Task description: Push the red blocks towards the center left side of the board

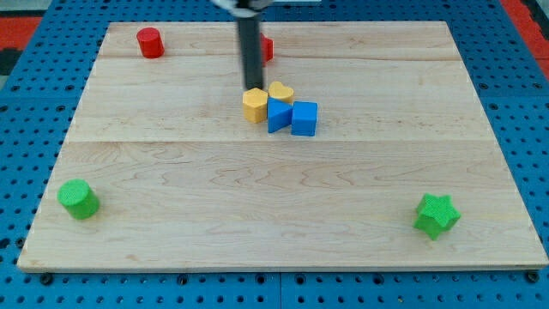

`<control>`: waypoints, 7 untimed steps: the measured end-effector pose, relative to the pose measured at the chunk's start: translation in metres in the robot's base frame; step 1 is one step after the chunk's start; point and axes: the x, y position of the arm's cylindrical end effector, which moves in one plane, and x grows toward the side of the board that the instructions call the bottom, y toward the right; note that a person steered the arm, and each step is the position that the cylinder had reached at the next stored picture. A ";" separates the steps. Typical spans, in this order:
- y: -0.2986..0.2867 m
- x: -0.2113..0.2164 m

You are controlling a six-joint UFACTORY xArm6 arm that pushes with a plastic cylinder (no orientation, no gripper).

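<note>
A red cylinder (150, 42) stands near the board's top left. A second red block (267, 49) is near the top centre, mostly hidden behind my rod, its shape unclear. My tip (254, 87) rests at the top edge of a yellow hexagonal block (254, 106), just below and left of the hidden red block. A yellow heart (280, 92), a blue triangular block (277, 115) and a blue cube (304, 118) cluster right of the yellow hexagon, touching one another.
A green cylinder (79, 198) sits at the bottom left and a green star (437, 215) at the bottom right. The wooden board (171, 172) lies on a blue pegboard (26, 129).
</note>
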 end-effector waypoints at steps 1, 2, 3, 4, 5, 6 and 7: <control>0.006 -0.021; -0.033 -0.048; 0.004 -0.058; 0.009 -0.083; -0.095 -0.096; -0.184 -0.097; -0.164 -0.123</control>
